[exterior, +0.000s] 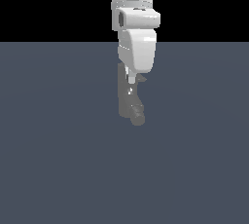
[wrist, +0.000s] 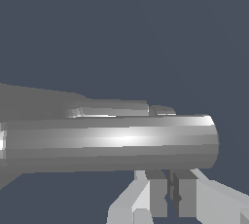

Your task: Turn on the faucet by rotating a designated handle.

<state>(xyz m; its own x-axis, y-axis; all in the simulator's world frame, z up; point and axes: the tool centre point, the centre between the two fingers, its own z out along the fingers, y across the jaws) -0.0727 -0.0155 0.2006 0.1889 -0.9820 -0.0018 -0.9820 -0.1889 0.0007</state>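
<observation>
My hand, fingers nearly clenched and grasping nothing, hovers beside the faucet; I should push the handle sideways steadily.

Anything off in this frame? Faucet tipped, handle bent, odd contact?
Nothing stands out. The faucet stands upright on the floor, spout low, no damage visible. The end effector sits right at its top, and the arm hides most of the handle in the exterior view, so its exact contact can't be judged. The fingers look nearly together.
</observation>
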